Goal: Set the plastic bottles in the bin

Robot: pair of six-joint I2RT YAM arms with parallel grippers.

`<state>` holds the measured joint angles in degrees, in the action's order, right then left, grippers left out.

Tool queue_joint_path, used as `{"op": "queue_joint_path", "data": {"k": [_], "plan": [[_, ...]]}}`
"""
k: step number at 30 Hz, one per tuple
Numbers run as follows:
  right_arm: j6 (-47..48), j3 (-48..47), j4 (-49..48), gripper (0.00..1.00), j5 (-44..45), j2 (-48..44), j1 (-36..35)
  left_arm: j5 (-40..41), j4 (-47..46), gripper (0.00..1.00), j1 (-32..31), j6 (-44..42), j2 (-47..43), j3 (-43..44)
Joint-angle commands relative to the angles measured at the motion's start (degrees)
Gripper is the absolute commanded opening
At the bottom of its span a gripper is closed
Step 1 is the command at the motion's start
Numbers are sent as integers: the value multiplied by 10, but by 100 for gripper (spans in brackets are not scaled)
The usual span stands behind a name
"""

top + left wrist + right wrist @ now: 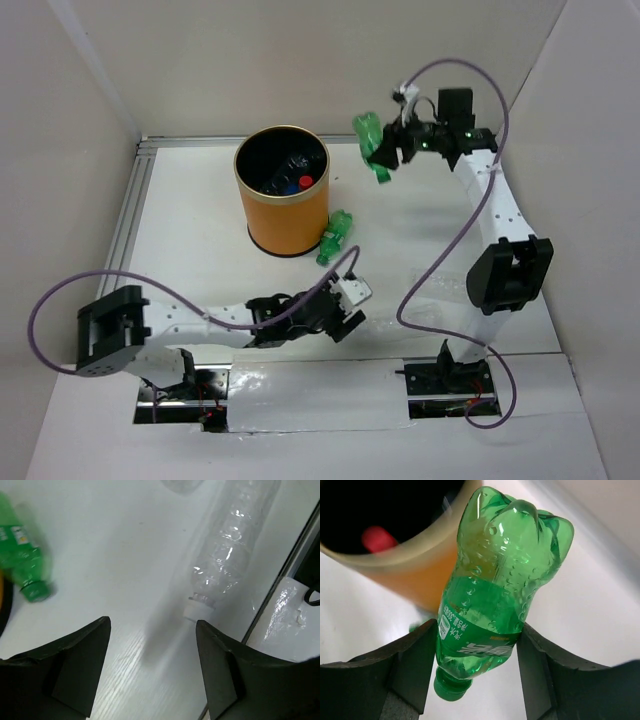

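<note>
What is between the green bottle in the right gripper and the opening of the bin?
Nothing visible. The right gripper holds the green bottle just to the right of the bin, with only open space between them. The other green bottle lies on the table at the bin's foot, below that path.

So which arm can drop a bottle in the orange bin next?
Right. The right end effector grips a green plastic bottle, held up near the tall orange cylindrical bin. The left end effector is open and empty, low by a clear plastic bottle.
</note>
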<state>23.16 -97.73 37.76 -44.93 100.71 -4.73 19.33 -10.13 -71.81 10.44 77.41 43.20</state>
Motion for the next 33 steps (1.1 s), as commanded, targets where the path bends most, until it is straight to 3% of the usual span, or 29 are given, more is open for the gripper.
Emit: {"op": "queue_joint_path", "data": {"k": [1,5,9,10,15,17,20,25,27,29,30,31,33], "plan": [[19,-116,-58,16,-133,-22,-46,-61,-115,82,-11,-59,61,51],[12,-254,-69,16,-124,55,-103,-74,-133,87,-17,-95,127,80],[-52,-366,-87,25,-149,148,-151,-87,-140,88,-22,-121,179,122],[-61,-367,-99,29,-149,170,-161,-95,-135,88,-28,-126,199,130],[-73,-367,-106,80,-112,194,-204,-90,-114,89,-34,-144,254,172],[-79,-372,-106,92,-106,194,-210,-90,-103,89,-34,-153,272,189],[-99,-361,-111,99,-95,166,-186,-79,-86,89,-40,-160,306,207],[-107,-251,-111,99,-115,85,-99,-79,-51,85,-40,-170,357,232],[-114,-208,-111,99,-125,42,-36,-79,-36,75,-40,-170,363,238],[-114,-139,-111,99,-132,12,29,-79,-36,55,-40,-170,370,238],[-114,-120,-103,99,-126,-18,51,-65,-31,41,-40,-162,361,229],[-95,-100,-96,99,-126,-32,73,-54,-31,1,-40,-151,351,222],[-73,-28,-89,98,-126,-80,134,-33,-31,0,-40,-137,322,202]]}}
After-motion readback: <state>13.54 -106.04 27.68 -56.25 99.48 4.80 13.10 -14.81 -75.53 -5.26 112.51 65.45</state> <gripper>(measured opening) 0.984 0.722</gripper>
